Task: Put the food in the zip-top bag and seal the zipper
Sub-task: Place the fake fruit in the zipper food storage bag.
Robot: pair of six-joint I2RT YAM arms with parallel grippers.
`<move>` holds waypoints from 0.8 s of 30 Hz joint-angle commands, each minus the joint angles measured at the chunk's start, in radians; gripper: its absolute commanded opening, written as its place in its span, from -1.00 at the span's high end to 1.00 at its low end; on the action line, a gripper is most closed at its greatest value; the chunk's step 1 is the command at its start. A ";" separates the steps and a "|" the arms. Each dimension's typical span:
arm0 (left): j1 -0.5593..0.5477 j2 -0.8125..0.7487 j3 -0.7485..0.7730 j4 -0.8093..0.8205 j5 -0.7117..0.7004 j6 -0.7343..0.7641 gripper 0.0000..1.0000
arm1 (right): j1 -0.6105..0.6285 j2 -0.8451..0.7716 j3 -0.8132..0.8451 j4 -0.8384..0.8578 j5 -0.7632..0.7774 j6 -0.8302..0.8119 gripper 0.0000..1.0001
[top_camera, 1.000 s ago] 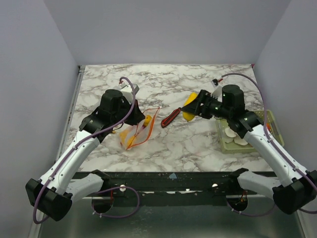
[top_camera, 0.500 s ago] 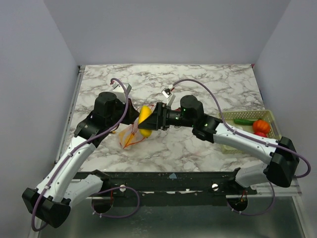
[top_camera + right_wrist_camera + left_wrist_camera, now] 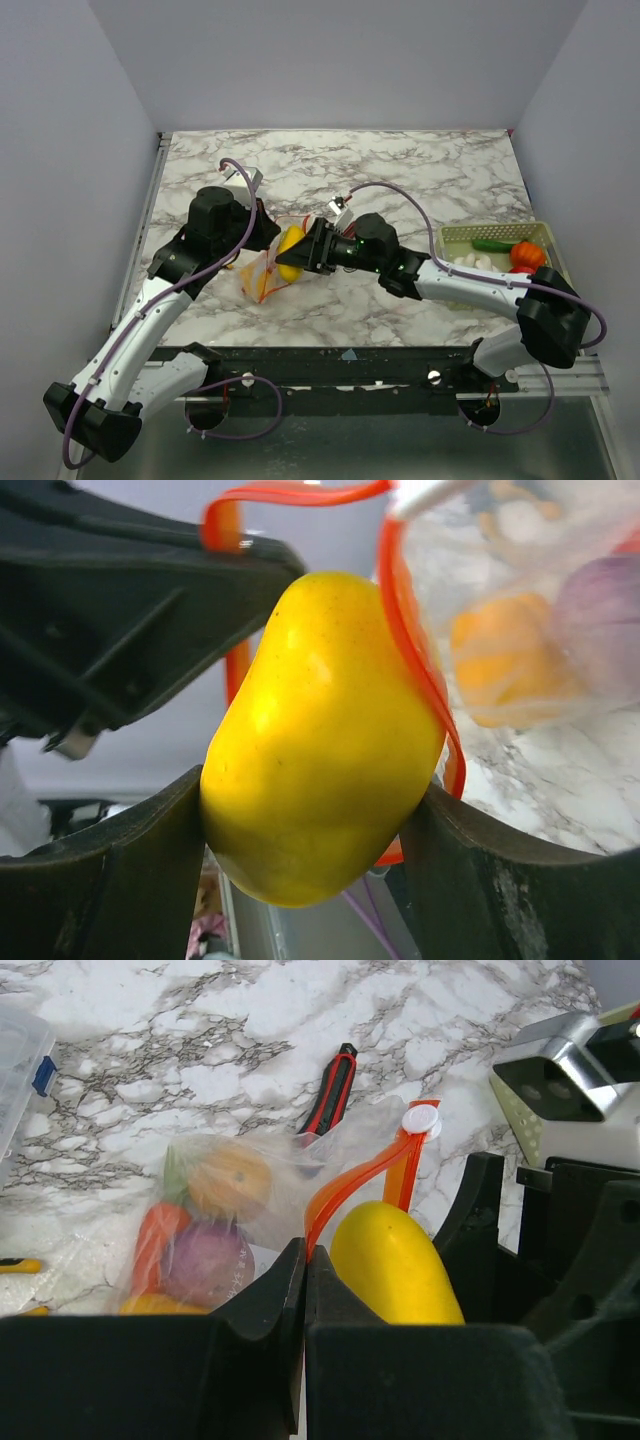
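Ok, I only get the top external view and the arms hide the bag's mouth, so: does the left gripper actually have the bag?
Observer: Yes, the left gripper is shut on the zipper of the zip-top bag.
Operator: And the yellow fruit?
Observer: The right gripper clamps it; the zipper arcs over its top and down one side.
Operator: Anything inside already?
Observer: An orange fruit and a purple fruit show through the plastic.

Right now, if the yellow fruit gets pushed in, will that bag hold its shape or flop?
Probably floppy: the zip-top bag is thin wrinkled film, and its zipper curls loosely beyond the left gripper pinching it. It would likely buckle rather than resist. The glossy yellow fruit may slide in easily.
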 commanded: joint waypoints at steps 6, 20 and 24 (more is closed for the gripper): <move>0.007 -0.005 -0.001 0.026 -0.010 -0.008 1.00 | 0.065 0.026 0.166 -0.611 0.376 0.120 0.08; 0.007 0.009 -0.001 0.029 0.010 -0.005 1.00 | 0.097 0.122 0.462 -1.063 0.514 0.027 0.04; 0.008 0.020 0.002 0.033 0.054 -0.005 1.00 | 0.142 0.174 0.530 -1.051 0.525 -0.039 -0.03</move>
